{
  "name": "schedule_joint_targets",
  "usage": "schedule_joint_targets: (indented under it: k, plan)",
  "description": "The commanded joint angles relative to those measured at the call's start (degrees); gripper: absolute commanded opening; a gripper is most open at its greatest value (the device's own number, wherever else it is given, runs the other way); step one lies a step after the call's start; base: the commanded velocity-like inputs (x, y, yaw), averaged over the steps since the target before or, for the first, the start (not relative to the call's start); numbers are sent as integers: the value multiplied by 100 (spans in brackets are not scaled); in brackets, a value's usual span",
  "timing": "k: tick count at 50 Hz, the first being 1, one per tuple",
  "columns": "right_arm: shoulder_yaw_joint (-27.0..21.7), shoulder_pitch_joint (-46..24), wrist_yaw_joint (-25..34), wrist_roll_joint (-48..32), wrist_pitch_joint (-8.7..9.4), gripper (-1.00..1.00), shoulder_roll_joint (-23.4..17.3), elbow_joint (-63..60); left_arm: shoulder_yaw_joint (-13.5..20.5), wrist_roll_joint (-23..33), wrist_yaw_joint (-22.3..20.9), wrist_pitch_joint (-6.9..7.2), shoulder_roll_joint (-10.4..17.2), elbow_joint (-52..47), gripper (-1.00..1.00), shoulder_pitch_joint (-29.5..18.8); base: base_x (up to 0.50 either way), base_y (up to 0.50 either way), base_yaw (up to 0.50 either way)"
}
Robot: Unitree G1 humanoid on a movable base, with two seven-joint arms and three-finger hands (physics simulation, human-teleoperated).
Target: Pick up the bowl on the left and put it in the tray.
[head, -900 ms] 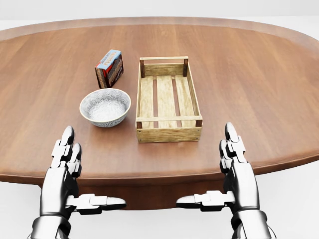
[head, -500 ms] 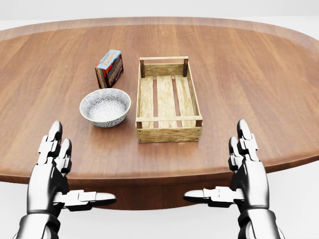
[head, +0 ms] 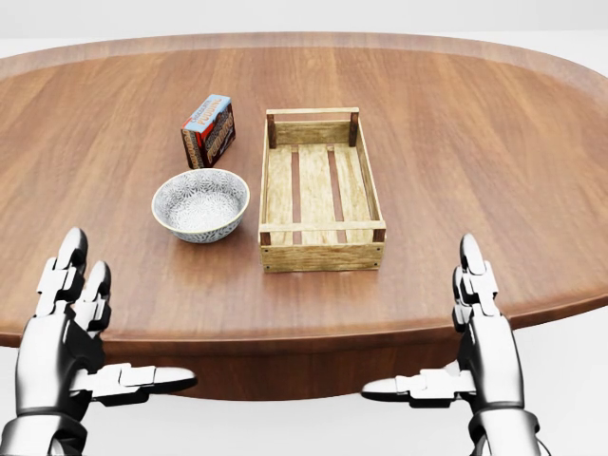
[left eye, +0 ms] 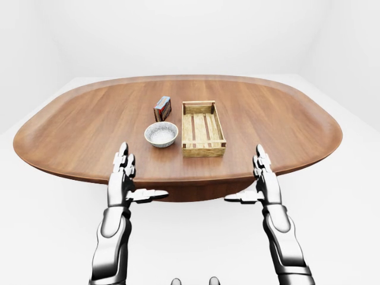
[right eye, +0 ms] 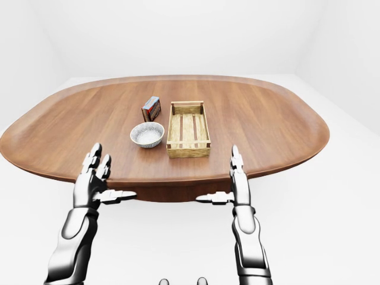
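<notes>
**Both hands spread wide at the table's near edge**

The bowl (head: 200,204) sits upright on the table (head: 475,142), just left of the tray, only its patterned inside showing; the wooden tray (head: 321,255) shows bare slats; a small box (head: 208,130) stands beyond the bowl; left hand (head: 66,332) and right hand (head: 484,332) hover well apart, fingers extended, thumbs pointing inward, grasping nothing; the box's print is unreadable.

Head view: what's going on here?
Nothing is being handled yet. The robot's left hand and right hand are both open and empty, at the table's edge at the bottom of the view. The patterned bowl sits on the table just left of the wooden slatted tray, apart from it. The tray holds nothing. A small printed box sits just above the bowl.
</notes>
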Motion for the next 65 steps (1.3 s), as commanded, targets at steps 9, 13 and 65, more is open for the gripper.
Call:
schedule_joint_targets:
  k: [9, 13, 65]
  plan:
    - [68, 97, -105, -535, -90, 100, -15, 125, 692, -451, -177, 25, 60, -685, 100, 317, 0, 0, 0]
    - [76, 218, -35, -526, 42, 100, 8, -182, 740, -476, -199, 25, 40, -812, 100, 367, 0, 0, 0]
    - [982, 2299, -124, -1075, 718, 100, 84, -3902, 872, -530, -277, 25, -11, -1159, 100, 472, 0, 15, 0]
